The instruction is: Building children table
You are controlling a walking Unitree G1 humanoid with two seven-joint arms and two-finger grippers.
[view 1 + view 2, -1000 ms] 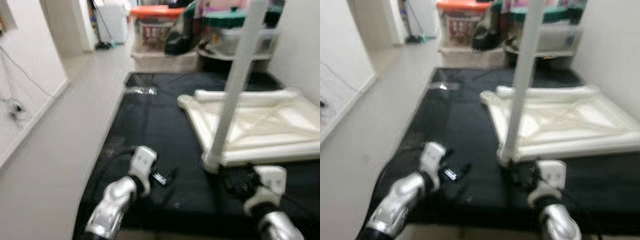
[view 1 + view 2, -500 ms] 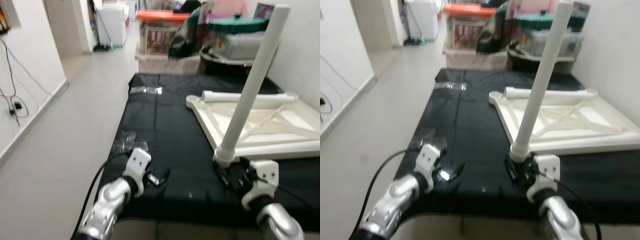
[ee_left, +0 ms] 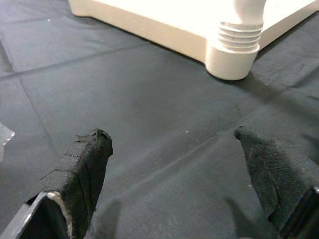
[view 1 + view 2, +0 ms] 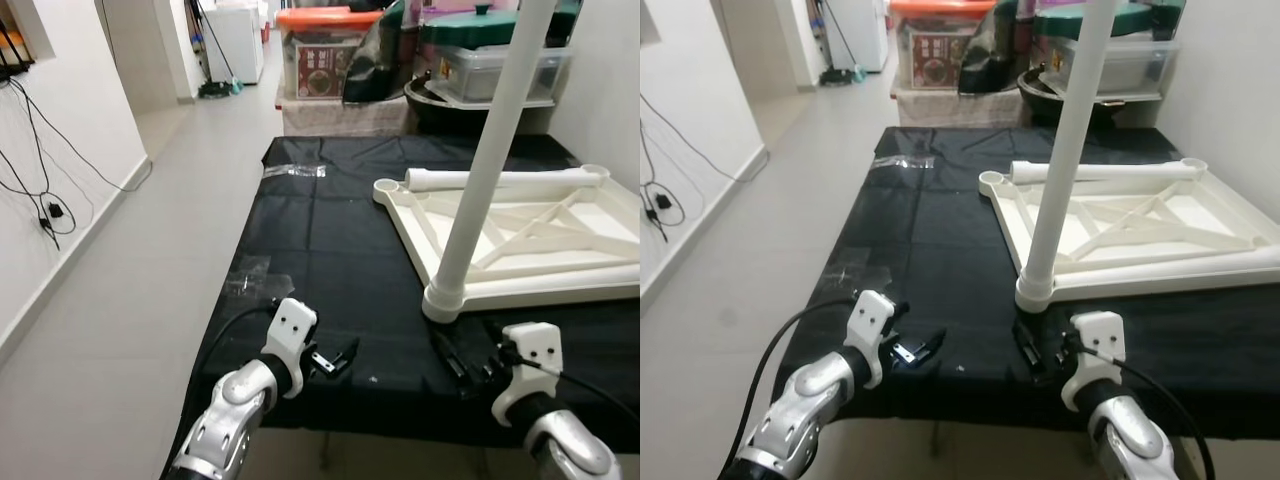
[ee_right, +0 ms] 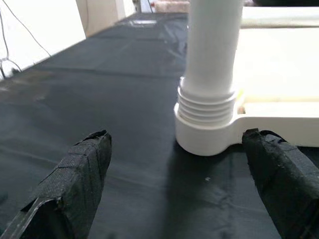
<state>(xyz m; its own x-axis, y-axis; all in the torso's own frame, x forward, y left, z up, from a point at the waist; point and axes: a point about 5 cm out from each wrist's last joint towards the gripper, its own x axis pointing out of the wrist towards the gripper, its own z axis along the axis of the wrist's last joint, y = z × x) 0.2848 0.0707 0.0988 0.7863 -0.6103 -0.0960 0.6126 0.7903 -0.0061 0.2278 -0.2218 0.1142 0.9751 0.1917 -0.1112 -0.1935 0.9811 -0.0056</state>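
Release of the screwed-in leg [image 4: 492, 150]: right pincer [image 4: 1032, 352] has backed off, spread empty like left pincer [image 4: 336, 360]. Upturned tabletop [image 4: 560, 250] lies on the black mat's [image 4: 330, 250] right side.

A home hallway — storage bins [image 4: 330, 50], tiled floor [image 4: 150, 230]

We see a cream-white table top [image 4: 520, 235] with a white leg [image 4: 490, 160] lying on a plain black mat [image 4: 330, 240] over a pale grey floor [image 4: 130, 300]. Our arms are silver with white wrist housings; the left gripper [image 3: 174, 164] and right gripper [image 5: 179, 169] have black, cloth-textured fingers [image 3: 82, 164]. Behind, a bin has an orange lid [image 4: 325, 18] and another a dark green lid [image 4: 480, 25]. The walls are white, with black cables [image 4: 40, 170].
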